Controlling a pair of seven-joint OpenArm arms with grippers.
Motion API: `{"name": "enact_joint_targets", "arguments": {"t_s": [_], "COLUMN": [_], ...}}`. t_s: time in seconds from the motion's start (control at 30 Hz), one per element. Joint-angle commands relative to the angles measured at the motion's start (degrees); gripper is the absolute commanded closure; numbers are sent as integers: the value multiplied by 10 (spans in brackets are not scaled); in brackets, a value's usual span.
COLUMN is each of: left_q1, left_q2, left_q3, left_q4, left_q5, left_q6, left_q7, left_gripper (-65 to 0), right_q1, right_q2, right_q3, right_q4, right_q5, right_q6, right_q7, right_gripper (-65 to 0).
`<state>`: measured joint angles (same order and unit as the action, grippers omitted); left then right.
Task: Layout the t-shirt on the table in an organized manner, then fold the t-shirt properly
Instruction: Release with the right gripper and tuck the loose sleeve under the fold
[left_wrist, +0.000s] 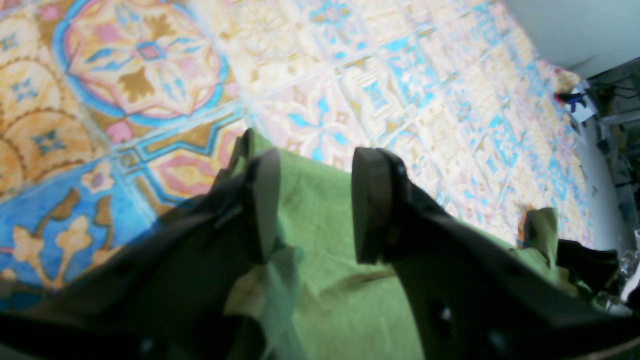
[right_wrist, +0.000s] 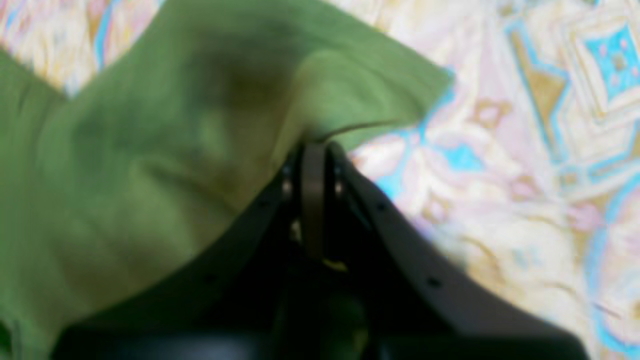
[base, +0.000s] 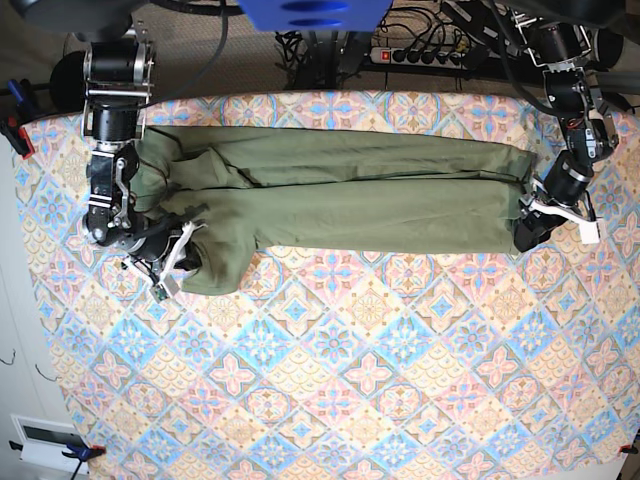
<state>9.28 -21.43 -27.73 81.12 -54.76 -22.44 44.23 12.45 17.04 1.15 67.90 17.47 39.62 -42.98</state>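
The olive-green t-shirt (base: 350, 190) lies stretched in a long band across the far part of the tile-patterned table (base: 350, 380). At its left end my right gripper (base: 185, 250) sits by a sleeve. The right wrist view shows that gripper (right_wrist: 314, 150) shut, pinching an edge of the t-shirt (right_wrist: 150, 150), which rises off the table (right_wrist: 500, 175). My left gripper (base: 527, 230) is at the shirt's right end. In the left wrist view it (left_wrist: 315, 200) stands open, its fingers (left_wrist: 370, 200) apart over the t-shirt (left_wrist: 340, 310), near the cloth's edge on the table (left_wrist: 350, 75).
A red and blue clamp (base: 15, 130) grips the table's left edge, another clamp (base: 80, 452) the near left corner. A power strip (base: 425, 55) and cables lie behind the table. The patterned cloth stretches wide in front of the shirt.
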Motion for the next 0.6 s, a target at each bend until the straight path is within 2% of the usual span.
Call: {"name": "enact_joint_targets", "arguments": {"t_s": [0.0, 0.17, 0.33, 0.57], "left_q1": [-5, -6, -6, -6], "left_q2": [-10, -10, -10, -9], "left_q3": [-4, -4, -4, -4], "left_q4": [9, 9, 9, 7], "left_q5": [-8, -8, -8, -7], "left_q6": [-4, -4, -4, -4], "left_q7": [-10, -10, -10, -10], "left_gripper": [-237, -237, -237, -237], "right_q1": [5, -59, -125, -224], "right_q2": [16, 21, 21, 21], "right_q3": [12, 43, 78, 92], "right_q4": [40, 168, 307, 426], "right_q5": [24, 86, 96, 117], "right_q6": [4, 4, 4, 4], "right_q7": [4, -59, -124, -143], "right_gripper": [-7, -7, -7, -7]}}
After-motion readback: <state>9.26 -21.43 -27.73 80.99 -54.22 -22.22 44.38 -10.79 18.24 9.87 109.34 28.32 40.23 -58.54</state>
